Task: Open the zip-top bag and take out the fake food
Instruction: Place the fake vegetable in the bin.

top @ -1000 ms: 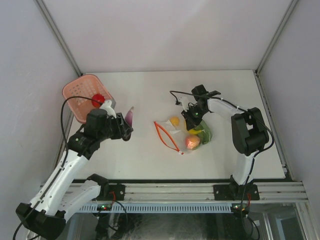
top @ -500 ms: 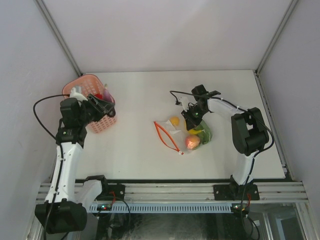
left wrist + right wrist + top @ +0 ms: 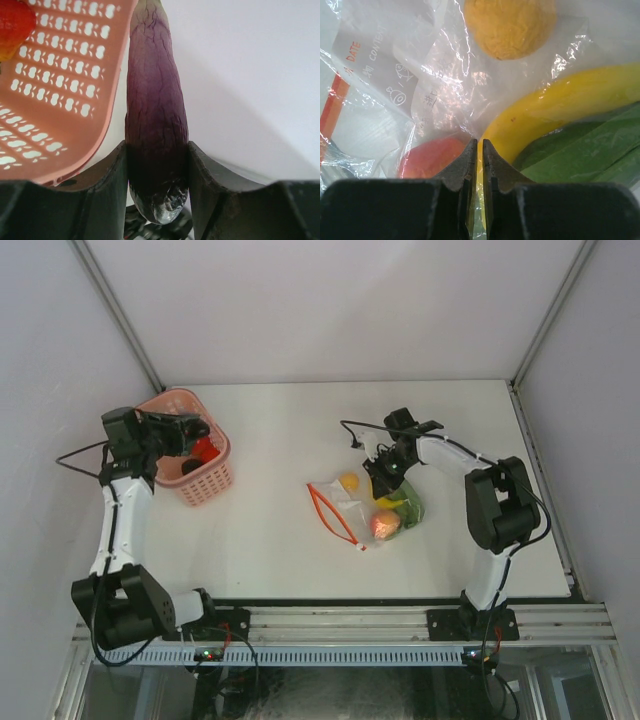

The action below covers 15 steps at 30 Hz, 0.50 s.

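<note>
The zip-top bag (image 3: pixel 352 502) is partly unloaded, by the look of it, and the step in hand is dropping one piece of the fake food. At ten o'clock on the table (image 3: pixel 270 550), the left gripper (image 3: pixel 157 150) hangs over the pink basket (image 3: pixel 208 480), clenched on a purple eggplant (image 3: pixel 156 100) at its rounded end. A red piece (image 3: pixel 205 448) already lies in the basket. The next move probably calls for the eggplant to be well inside the rim before the jaws let go.

The bag lies flat near the table's middle, with its red zipper strip (image 3: pixel 332 512) on the nine o'clock edge. Inside are an orange ball (image 3: pixel 510 22) at twelve, a reddish round piece (image 3: pixel 385 524) at six, and a yellow piece (image 3: pixel 560 110) and a green piece (image 3: pixel 580 155) at three. The right gripper (image 3: pixel 478 150) is closed to a sliver on the bag's film, apparently anchoring it.

The bag's mouth looks open. The basket floor is mostly hidden by the left arm, and glare blurs the film.
</note>
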Tool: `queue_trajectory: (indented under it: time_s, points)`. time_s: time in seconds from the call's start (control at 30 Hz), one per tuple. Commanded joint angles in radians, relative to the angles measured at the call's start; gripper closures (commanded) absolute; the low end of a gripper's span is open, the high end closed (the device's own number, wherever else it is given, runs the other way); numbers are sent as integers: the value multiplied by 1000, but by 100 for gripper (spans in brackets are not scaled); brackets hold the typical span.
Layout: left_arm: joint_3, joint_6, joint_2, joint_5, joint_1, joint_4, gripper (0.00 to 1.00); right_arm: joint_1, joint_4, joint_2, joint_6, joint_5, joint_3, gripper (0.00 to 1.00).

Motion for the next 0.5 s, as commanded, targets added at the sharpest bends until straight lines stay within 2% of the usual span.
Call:
queue_trajectory:
  time_s: [0.0, 0.27, 0.47]
  points:
    - [72, -243, 72, -10, 43, 19, 96, 4, 7, -63, -8, -17, 35, 93]
    - [261, -328, 256, -24, 83, -60, 96, 0, 5, -81, -10, -24, 34, 93]
    - [320, -350, 315, -76, 105, -124, 93, -3, 3, -92, -13, -24, 35, 93]
